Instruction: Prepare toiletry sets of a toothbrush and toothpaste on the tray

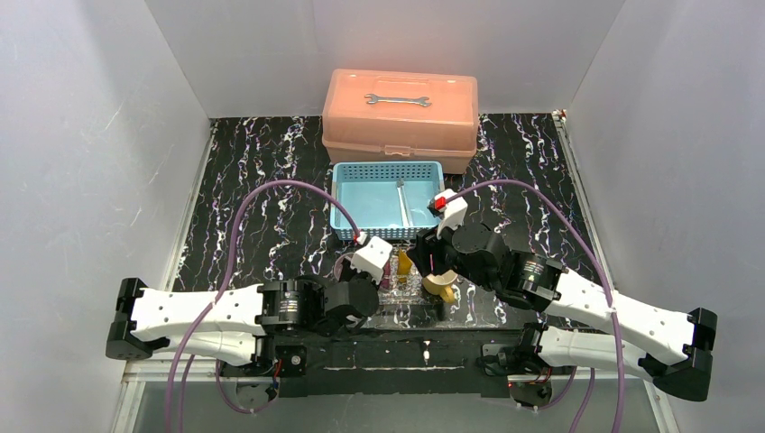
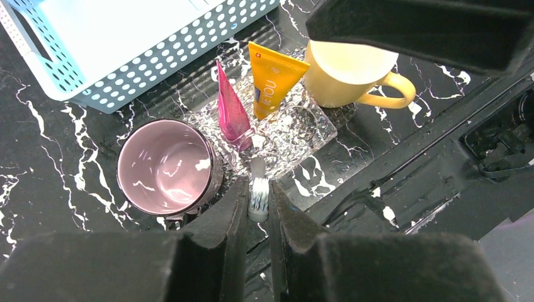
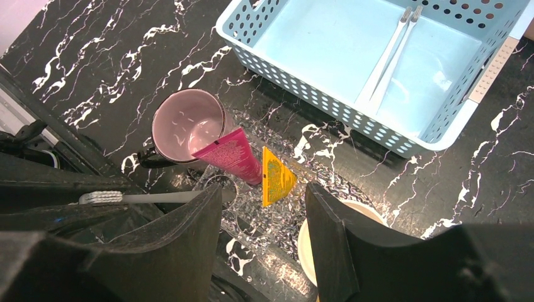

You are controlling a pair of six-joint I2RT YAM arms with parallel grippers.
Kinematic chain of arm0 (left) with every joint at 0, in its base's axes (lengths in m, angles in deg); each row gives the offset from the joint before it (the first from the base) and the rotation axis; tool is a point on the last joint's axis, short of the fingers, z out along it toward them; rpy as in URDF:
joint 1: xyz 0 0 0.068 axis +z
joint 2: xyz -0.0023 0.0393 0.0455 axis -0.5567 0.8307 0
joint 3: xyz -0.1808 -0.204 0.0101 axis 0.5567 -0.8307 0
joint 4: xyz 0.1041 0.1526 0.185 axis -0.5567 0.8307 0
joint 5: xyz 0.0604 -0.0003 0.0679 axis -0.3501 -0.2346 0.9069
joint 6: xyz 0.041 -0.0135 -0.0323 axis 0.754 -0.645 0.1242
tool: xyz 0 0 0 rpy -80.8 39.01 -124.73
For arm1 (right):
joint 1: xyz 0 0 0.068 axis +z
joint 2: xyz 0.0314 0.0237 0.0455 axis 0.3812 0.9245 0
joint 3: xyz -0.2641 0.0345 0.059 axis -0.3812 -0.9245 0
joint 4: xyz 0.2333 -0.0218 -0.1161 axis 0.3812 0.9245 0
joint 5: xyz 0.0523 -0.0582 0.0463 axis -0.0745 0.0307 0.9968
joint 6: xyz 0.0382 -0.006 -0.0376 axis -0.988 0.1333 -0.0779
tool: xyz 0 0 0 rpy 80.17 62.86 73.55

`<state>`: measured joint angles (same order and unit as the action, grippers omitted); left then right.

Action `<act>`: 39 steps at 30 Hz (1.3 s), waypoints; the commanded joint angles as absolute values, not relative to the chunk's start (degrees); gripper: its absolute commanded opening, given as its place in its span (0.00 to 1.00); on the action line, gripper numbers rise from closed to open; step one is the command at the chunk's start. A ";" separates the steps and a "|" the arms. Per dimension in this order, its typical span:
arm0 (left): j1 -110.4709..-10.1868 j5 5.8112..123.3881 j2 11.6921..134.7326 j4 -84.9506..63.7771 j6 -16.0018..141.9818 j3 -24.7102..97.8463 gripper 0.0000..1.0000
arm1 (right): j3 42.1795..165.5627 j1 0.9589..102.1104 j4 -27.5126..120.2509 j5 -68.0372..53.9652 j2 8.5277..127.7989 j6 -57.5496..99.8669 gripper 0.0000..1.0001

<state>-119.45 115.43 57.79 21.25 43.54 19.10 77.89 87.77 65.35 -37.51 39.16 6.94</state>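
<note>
Left hand (image 2: 257, 202) pinched the toothbrush (image 2: 257, 170) near its bristles: light, stiff, probably slippery. Right hand (image 3: 263, 196) stood open.

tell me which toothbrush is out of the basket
The toothbrush pinched in the left gripper, close to the tray. The other two lie side by side in the blue basket.

Plain white walls close the space on three sides: a back wall (image 1: 388, 45), a left wall (image 1: 81, 135) and a right wall (image 1: 686, 117), all smooth and matte. The table (image 1: 262, 180) has a black marble-look top veined in white and faint purple. The light is even and soft, casting only weak shadows.
</note>
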 commanded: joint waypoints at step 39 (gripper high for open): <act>-119.26 123.13 61.30 1.68 49.30 9.57 0.00 | 76.05 87.89 63.90 -39.20 37.44 6.42 0.62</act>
